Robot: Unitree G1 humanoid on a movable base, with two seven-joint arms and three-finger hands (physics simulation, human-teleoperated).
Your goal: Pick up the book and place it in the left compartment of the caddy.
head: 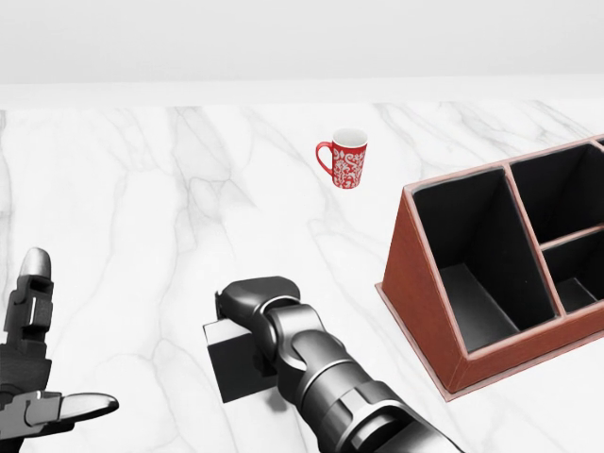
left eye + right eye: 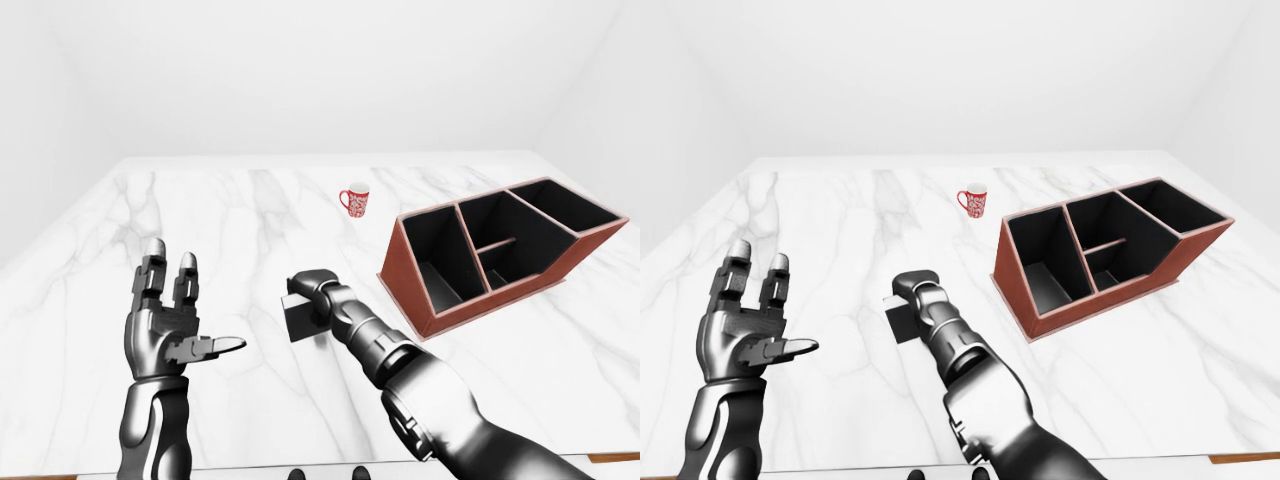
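While my right hand (image 1: 247, 300) covers the small dark book (image 1: 234, 362) lying well left of the caddy (image 1: 422, 311), its grip hidden, I judge it stiff, light, best pinched across its edges; left hand (image 2: 165, 325) spread, idle.

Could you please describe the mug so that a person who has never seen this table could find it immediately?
On the white marble table, look in the head view above and left of the red-brown caddy, toward the far edge. The mug stands there upright and alone, apart from the caddy. It is the only small thing with a red and white pattern and a handle, which points left.
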